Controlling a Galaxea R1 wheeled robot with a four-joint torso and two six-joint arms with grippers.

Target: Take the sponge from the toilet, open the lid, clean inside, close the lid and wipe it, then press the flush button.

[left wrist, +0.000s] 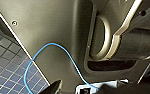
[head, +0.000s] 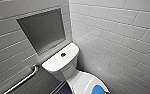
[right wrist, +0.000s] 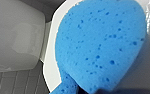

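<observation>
Head view: sponge (head: 100, 89) held above shut lid (head: 81, 81), near end.
Right gripper: width, cannot tell.
Grasp: keep hold of sponge, lift straight.

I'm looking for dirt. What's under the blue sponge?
The toilet has its white lid shut, and that lid is what's under the sponge. The sponge hides the patch of lid right beneath it, and the shut lid hides the bowl inside.
</observation>
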